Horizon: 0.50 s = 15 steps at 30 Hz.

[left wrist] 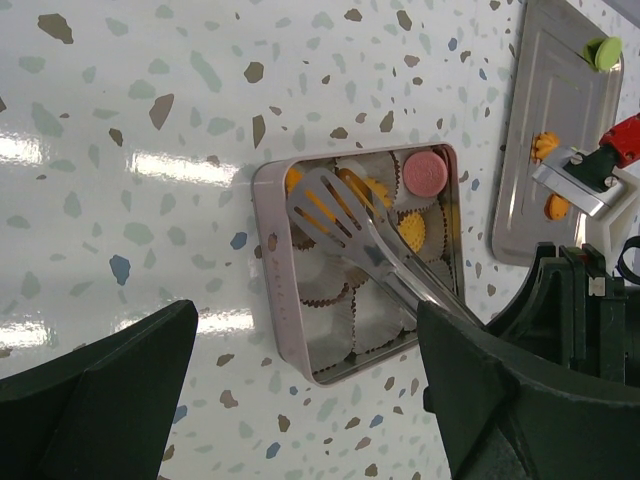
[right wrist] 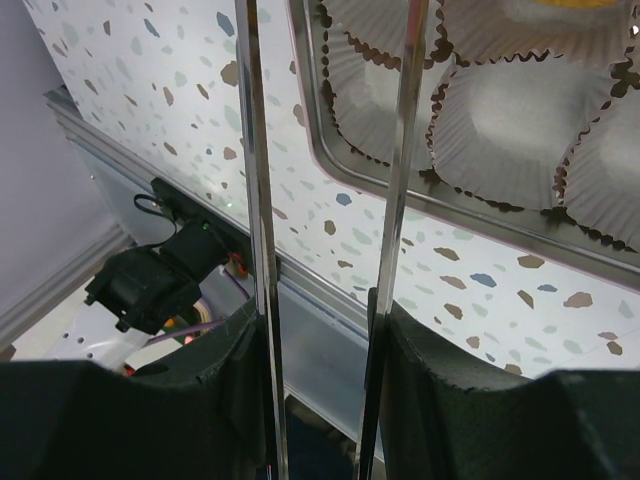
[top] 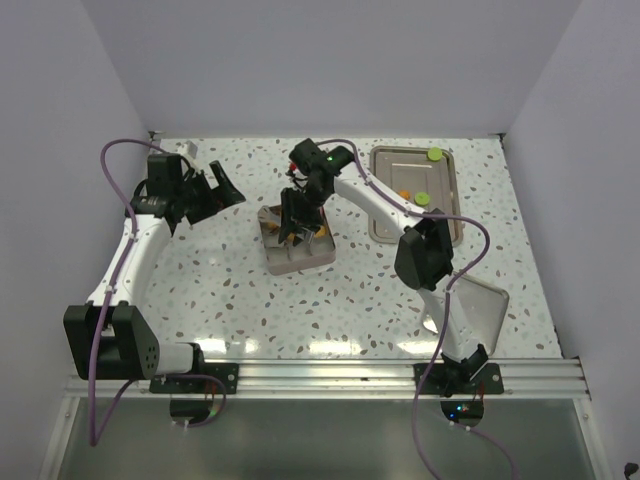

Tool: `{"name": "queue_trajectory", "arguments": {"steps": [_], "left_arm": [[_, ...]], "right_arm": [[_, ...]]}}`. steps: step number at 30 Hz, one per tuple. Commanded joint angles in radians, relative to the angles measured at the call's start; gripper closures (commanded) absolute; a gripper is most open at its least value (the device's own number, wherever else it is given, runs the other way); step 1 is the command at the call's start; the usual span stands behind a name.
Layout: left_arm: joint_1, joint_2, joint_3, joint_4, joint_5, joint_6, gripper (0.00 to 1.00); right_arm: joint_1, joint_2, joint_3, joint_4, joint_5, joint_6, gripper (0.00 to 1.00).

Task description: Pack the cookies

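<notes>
**Tongs over the box, cookies split between box and tray**

My right gripper [top: 297, 205] is clamped on a pair of metal tongs [left wrist: 345, 225], with both shiny arms running up between my fingers [right wrist: 230, 370] in the right wrist view. The slotted tong heads hang over the pink square box [left wrist: 275, 300], right above its paper cups [left wrist: 375, 320]. Something orange sits under the tong tips, but I can't tell whether the tongs are pinching it or just hovering over it.

Cookies [left wrist: 424, 171] so far: a pink one in the box's far corner cup, a yellow one just beside it, and a few orange ones partly hidden under the tongs. More lie on the metal tray [top: 392, 200] to the right of the box: two green ones and at least one orange one.

My left gripper [top: 215, 190] hangs wide open, holding nothing, well off to the left of the box over the speckled table [top: 200, 290].
</notes>
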Motion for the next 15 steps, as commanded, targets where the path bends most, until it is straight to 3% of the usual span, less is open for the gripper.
{"name": "queue_trajectory", "arguments": {"steps": [1, 15], "left_arm": [[-0.004, -0.023, 0.0, 0.023, 0.005, 0.022, 0.04], [-0.004, -0.021, 0.003, 0.02, 0.004, 0.019, 0.04]], "right_arm": [[-0.003, -0.007, 0.058, 0.034, -0.03, 0.01, 0.59], [-0.004, -0.012, 0.081, 0.028, -0.035, 0.016, 0.52]]}}
